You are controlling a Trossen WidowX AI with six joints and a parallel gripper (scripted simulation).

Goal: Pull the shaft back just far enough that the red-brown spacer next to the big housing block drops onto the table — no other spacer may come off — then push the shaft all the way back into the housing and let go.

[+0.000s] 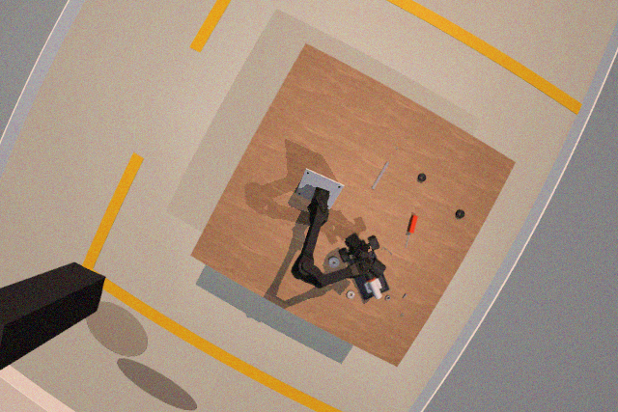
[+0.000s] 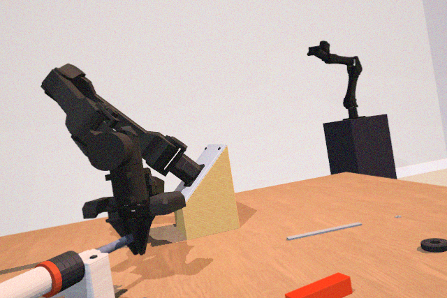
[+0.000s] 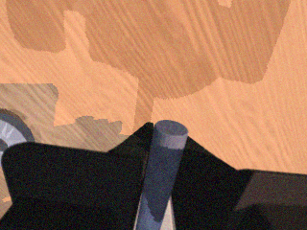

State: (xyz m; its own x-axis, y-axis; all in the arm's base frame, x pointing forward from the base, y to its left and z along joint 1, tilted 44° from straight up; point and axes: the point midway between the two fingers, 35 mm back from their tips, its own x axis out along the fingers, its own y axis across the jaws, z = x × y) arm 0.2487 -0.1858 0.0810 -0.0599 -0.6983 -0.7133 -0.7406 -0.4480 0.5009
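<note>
Gripper (image 1: 363, 259) (image 2: 139, 241) (image 3: 159, 130) clenched on blue-grey round shaft (image 2: 116, 243) (image 3: 165, 168) above the tabletop

The black fingers close from both sides around the shaft near its free end, pointing down at the brown wood-grain table (image 1: 349, 123) (image 2: 270, 208) (image 3: 240, 134). From them the shaft runs to a white upright block (image 2: 97, 269) with a dark hole in its top. On that block's other side is a black ribbed cylinder (image 2: 68, 267), followed by an orange-red ring (image 2: 54, 276) and a thick white cylinder (image 1: 375, 289) (image 2: 25, 283). Which piece is the red-brown spacer cannot be told from these views.

Near the gripper, a flat silver-grey disc (image 1: 329, 264) (image 3: 18, 130) lies on the table. The black arm (image 1: 310, 242) (image 2: 108, 146) reaches over from a yellow wooden wedge (image 2: 213, 202) faced with a light-grey plate. Farther out lie an orange-red bar (image 1: 412, 224) (image 2: 319, 285) and a thin silver rod (image 1: 379, 176) (image 2: 325, 231). Beyond the table, a second black arm (image 2: 350, 88) stands on a black pedestal (image 2: 374, 150).
</note>
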